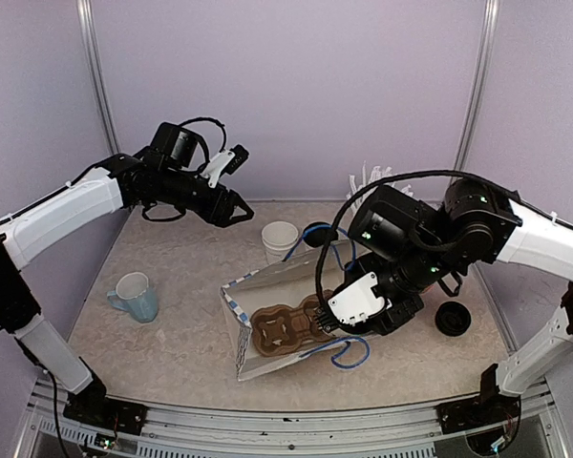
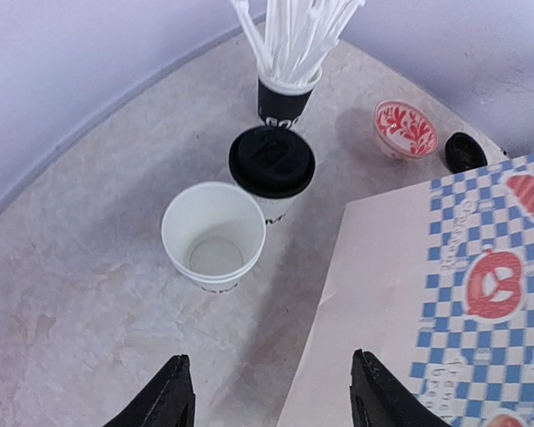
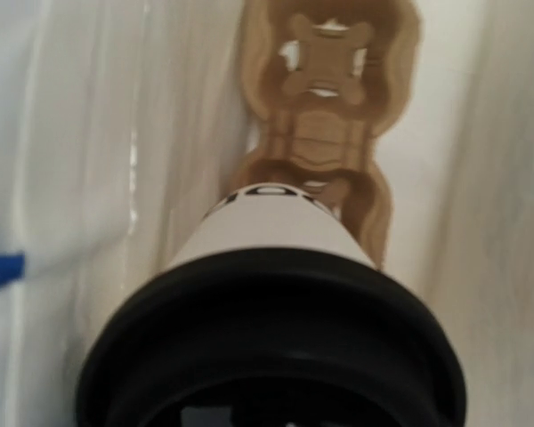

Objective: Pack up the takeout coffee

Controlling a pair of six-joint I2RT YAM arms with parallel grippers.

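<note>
Loading the paper bag [image 1: 267, 281] with a lidded cup [image 3: 276, 240].
Holding it base-first in the right tool [image 1: 323, 320], closed wide around it, to meet a pocket of the cardboard carrier [image 3: 325, 133] straight ahead. Hovering the left tool [image 2: 271, 396], open and empty, over the open cup [image 2: 214, 236] and second lidded cup [image 2: 271, 160], seemingly next. Base lettering only partly legible.

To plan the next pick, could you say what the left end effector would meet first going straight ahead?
Probably the open paper cup, or the lidded cup right behind it; depth is unclear, so the table might come first.
</note>
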